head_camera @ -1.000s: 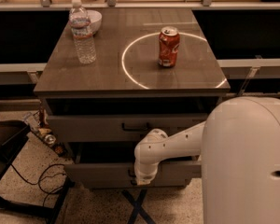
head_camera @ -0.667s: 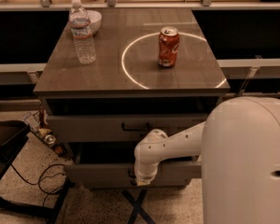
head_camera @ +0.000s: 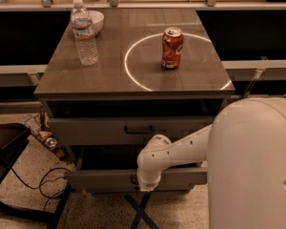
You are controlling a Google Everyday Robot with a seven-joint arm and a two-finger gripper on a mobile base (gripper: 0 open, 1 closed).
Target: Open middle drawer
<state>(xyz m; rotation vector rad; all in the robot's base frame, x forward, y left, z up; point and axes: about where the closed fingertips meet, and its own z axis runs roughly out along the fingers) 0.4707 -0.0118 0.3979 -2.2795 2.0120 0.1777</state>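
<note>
The middle drawer is the wide, shallow grey front low on the cabinet. It stands forward of the cabinet with a dark gap above it. My white arm reaches down to its centre. The gripper is at the drawer's small dark handle, which the arm's end mostly hides. The taller top drawer front, with its dark bar handle, sits above, also with a dark gap over it. The lowest drawer is hidden.
On the cabinet top stand a water bottle, a white bowl and a red soda can inside a bright ring. My white body fills the right foreground. Cables and a dark chair are on the left.
</note>
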